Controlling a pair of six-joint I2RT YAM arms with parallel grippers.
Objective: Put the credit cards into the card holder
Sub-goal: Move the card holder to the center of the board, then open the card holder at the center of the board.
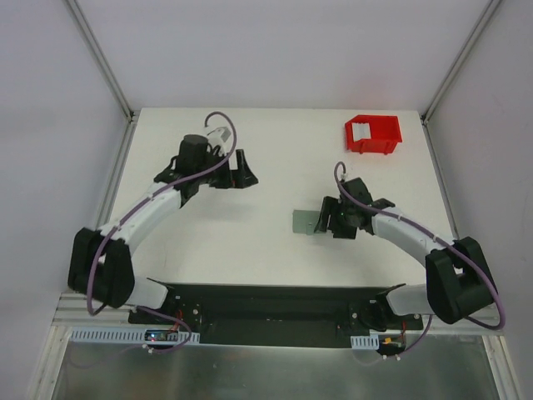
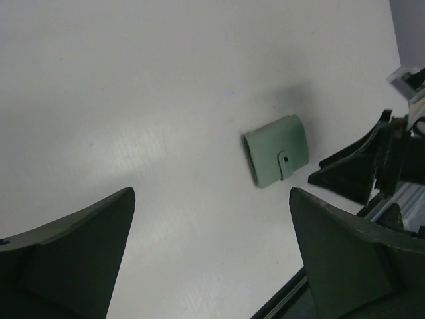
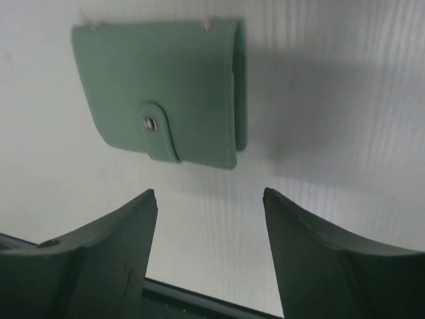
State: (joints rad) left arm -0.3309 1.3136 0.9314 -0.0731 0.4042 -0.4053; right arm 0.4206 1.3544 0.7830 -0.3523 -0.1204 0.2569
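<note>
The card holder (image 1: 306, 222) is a grey-green wallet lying flat and closed on the white table, its strap snapped shut. It also shows in the right wrist view (image 3: 159, 100) and the left wrist view (image 2: 275, 149). My right gripper (image 1: 326, 219) is open and empty just right of the wallet, which lies just beyond its fingertips (image 3: 143, 206) in its wrist view. My left gripper (image 1: 248, 169) is open and empty over bare table at the far left, well away from the wallet. A pale flat card (image 1: 361, 131) lies in the red bin. The orange-gold card is out of view.
A red plastic bin (image 1: 385, 135) stands at the far right of the table. White walls enclose the table on three sides. The black base plate (image 1: 266, 304) runs along the near edge.
</note>
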